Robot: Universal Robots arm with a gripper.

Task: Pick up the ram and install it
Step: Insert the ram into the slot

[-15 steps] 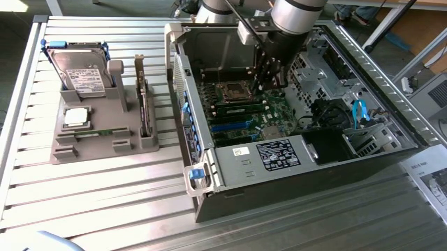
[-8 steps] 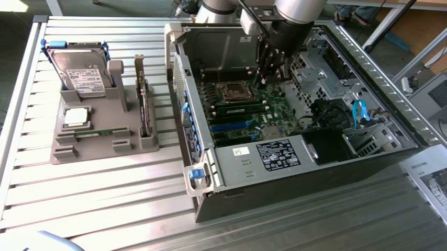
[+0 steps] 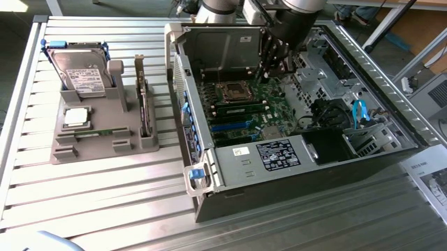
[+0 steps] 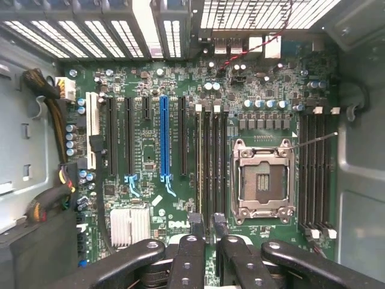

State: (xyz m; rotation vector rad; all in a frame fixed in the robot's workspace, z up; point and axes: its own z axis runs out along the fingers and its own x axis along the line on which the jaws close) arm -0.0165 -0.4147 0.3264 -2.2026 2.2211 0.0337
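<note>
A slim green ram stick [image 3: 241, 109] stands edge-up in a memory slot beside the bare processor socket [image 3: 234, 91] on the motherboard, inside the opened computer case. In the wrist view the ram [image 4: 199, 162] shows as a thin pale edge along the slot left of the socket [image 4: 263, 180]. My gripper [image 3: 272, 70] reaches down into the case above that end of the board. Its two black fingertips [image 4: 194, 221] straddle the slot line, and the gripper [image 4: 206, 221] is open, with board showing in the gap and nothing between the pads.
The case wall [image 3: 180, 68] and drive cage [image 3: 223, 47] close in around the arm. Cables [image 4: 51, 198] and blue leads [image 3: 359, 112] lie at the case's edges. On the exterior view's left a grey holder [image 3: 98, 146] carries a hard drive [image 3: 80, 73], a silver processor [image 3: 75, 117] and an expansion card [image 3: 143, 99].
</note>
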